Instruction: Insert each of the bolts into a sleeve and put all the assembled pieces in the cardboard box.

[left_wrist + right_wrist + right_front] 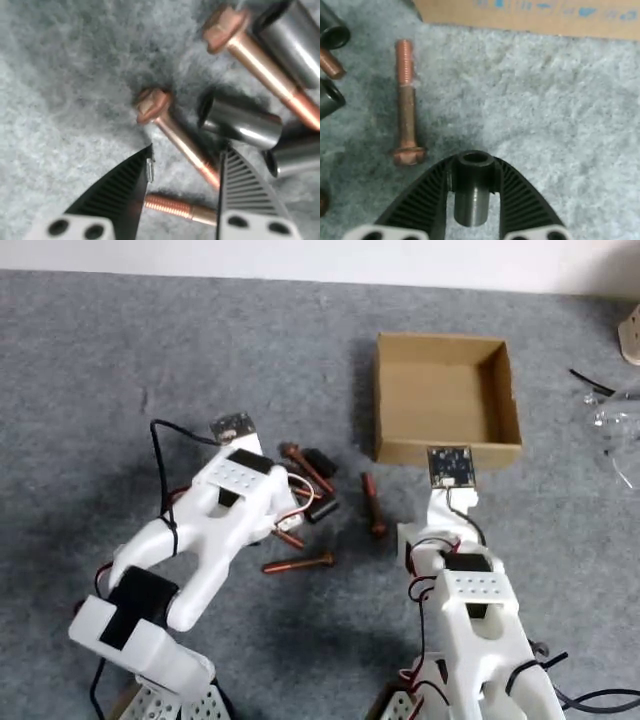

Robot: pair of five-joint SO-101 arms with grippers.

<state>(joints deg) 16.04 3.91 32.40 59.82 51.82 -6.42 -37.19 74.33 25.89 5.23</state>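
High view: left arm (215,510) sits over the bolt-and-sleeve pile, right arm (470,600) is just in front of the cardboard box (447,451).

Left gripper (187,150) is spread, tips low over the grey mat (60,75). The near bolt (167,125) has its shank running in between the fingers, and nothing is clamped. A steel sleeve (240,120) lies just beside that bolt, with a second bolt (260,60) beyond it. A third bolt (175,207) lies crosswise under the gripper. Right gripper (474,165) is pinching a dark sleeve (472,192), held lengthwise between the fingers with its bore facing out past the tips. A loose bolt (407,100) lies flat on the mat just beside it, threaded end toward the box wall, head toward the gripper. The box stands on the mat, open side up, apart from the pile.
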